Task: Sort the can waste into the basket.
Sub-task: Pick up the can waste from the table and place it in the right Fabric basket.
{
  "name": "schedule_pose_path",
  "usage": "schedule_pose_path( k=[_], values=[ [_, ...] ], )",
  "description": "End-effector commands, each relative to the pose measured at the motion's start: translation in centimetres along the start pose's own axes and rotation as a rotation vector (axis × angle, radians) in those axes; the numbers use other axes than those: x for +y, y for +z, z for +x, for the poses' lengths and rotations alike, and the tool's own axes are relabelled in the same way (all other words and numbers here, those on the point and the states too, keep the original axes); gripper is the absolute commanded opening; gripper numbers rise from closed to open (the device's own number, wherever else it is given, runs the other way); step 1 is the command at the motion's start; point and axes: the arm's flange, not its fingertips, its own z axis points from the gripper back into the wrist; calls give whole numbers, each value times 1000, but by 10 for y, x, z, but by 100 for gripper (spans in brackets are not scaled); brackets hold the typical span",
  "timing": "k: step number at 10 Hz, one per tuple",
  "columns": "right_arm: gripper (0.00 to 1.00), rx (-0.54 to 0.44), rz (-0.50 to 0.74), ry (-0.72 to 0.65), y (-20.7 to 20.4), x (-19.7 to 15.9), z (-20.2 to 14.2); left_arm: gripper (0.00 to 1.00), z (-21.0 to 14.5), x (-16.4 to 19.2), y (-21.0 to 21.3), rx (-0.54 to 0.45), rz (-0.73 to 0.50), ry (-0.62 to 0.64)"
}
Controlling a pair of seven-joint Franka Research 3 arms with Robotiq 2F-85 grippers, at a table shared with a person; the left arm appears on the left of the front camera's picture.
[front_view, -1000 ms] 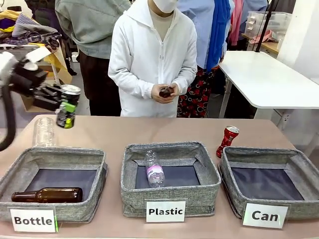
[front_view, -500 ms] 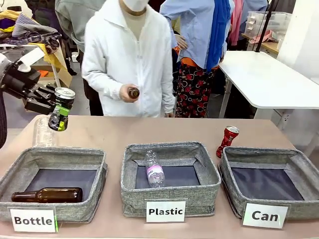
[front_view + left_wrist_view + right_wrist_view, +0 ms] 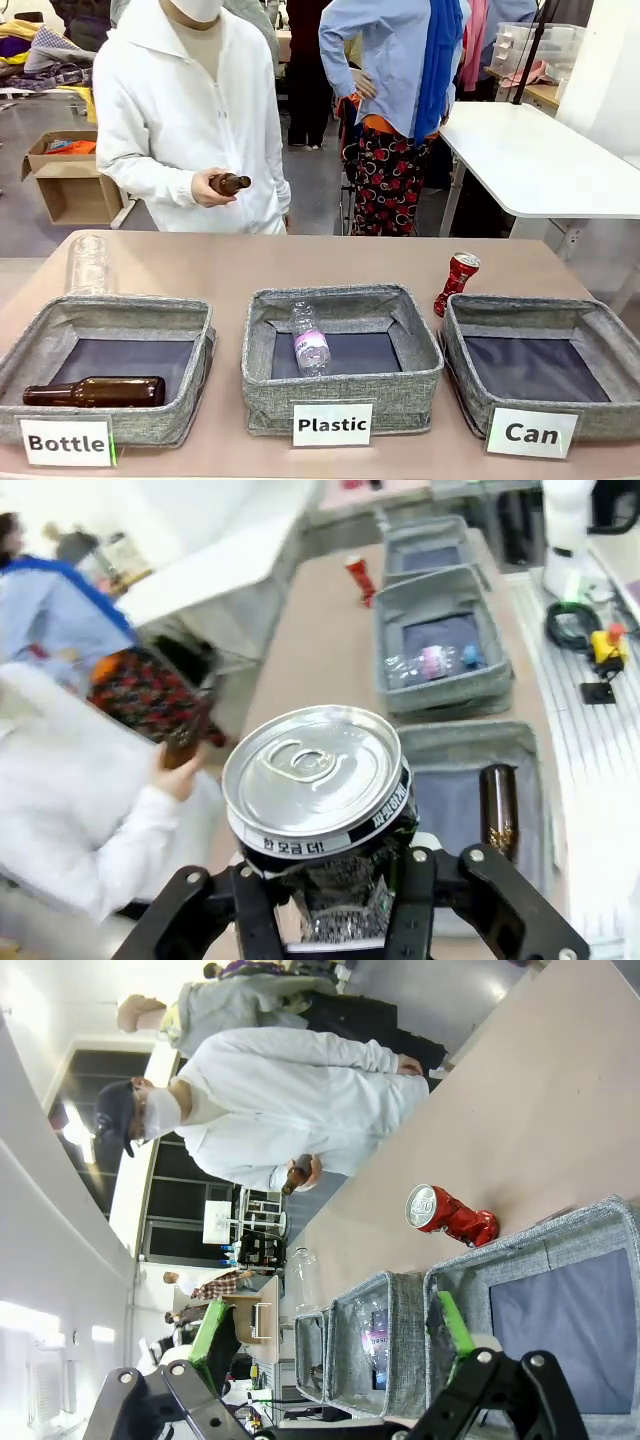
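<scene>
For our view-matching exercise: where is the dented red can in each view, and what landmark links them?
Front view: dented red can right of centre, tilted, by the Can basket's far left corner.
Left wrist view: the can near top centre, beside the Can basket, the farthest one.
Right wrist view: the can right of centre, above the Can basket's rim.
Shared landmark: the Can basket beside it.

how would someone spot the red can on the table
On the tan table, find the right-hand grey basket labelled "Can". The red can stands tilted just beyond its far left corner. It is the only red, dented thing there.
</scene>
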Motion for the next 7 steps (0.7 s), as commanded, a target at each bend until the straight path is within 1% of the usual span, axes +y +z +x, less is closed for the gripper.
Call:
schedule_pose_path(
  k=[1, 2, 3, 4, 5, 7],
  values=[
    [100, -17, 27, 20, -3, -1, 2, 37, -33, -35, 43, 0, 99, 56],
    [100, -17, 27, 20, -3, -1, 2, 37, -53, -51, 48, -16, 156, 104],
    [100, -17, 27, 20, -3, -1, 2, 37, -70, -61, 47, -65, 161, 89],
    [100, -17, 27, 20, -3, -1, 2, 37, -82, -67, 41, -88, 171, 111],
    [100, -17, 27, 20, -3, -1, 2, 37, -88, -76, 39, -81, 195, 136],
    [100, -17, 27, 20, -3, -1, 2, 37, -86, -92, 47, -98, 230, 107]
  ],
)
